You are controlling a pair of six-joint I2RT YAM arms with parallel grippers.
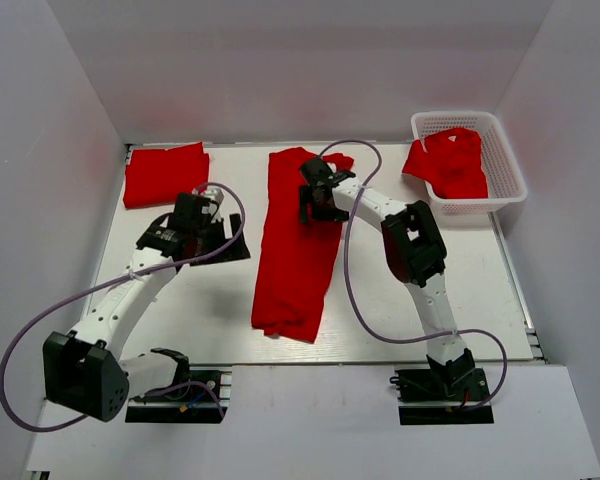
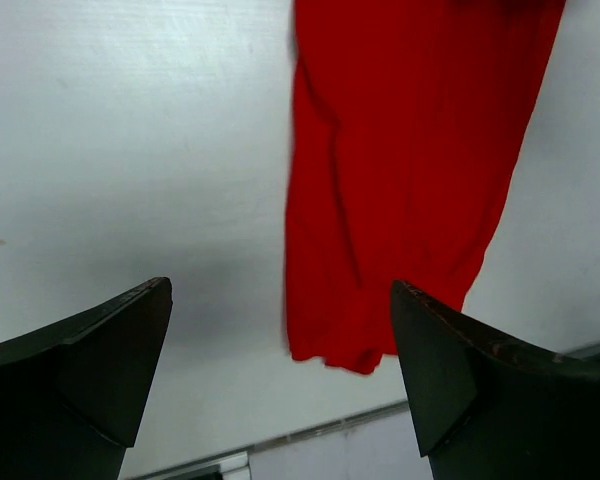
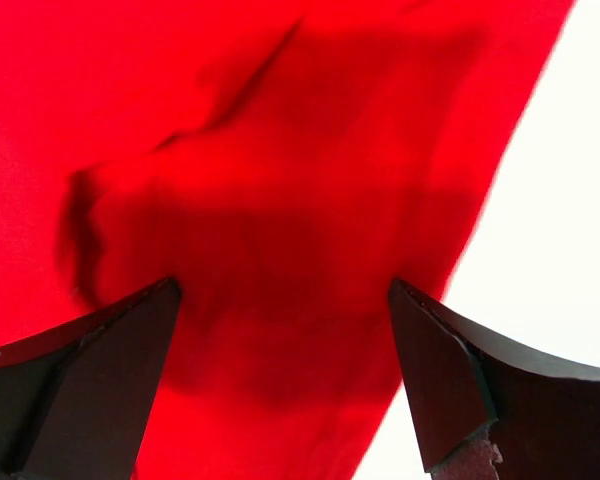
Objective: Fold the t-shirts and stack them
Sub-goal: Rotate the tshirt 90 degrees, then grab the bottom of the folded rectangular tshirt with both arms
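A red t-shirt (image 1: 298, 245) lies folded into a long strip down the middle of the table; it also shows in the left wrist view (image 2: 400, 170) and fills the right wrist view (image 3: 280, 200). A folded red t-shirt (image 1: 165, 173) lies at the back left. Another red t-shirt (image 1: 450, 160) hangs out of the white basket (image 1: 500, 185). My left gripper (image 1: 223, 237) is open and empty over bare table, left of the strip. My right gripper (image 1: 315, 208) is open just above the strip's upper part, holding nothing.
The white mesh basket stands at the back right corner. White walls enclose the table on three sides. Purple cables loop from both arms over the table. The table's near edge (image 2: 310, 435) shows in the left wrist view.
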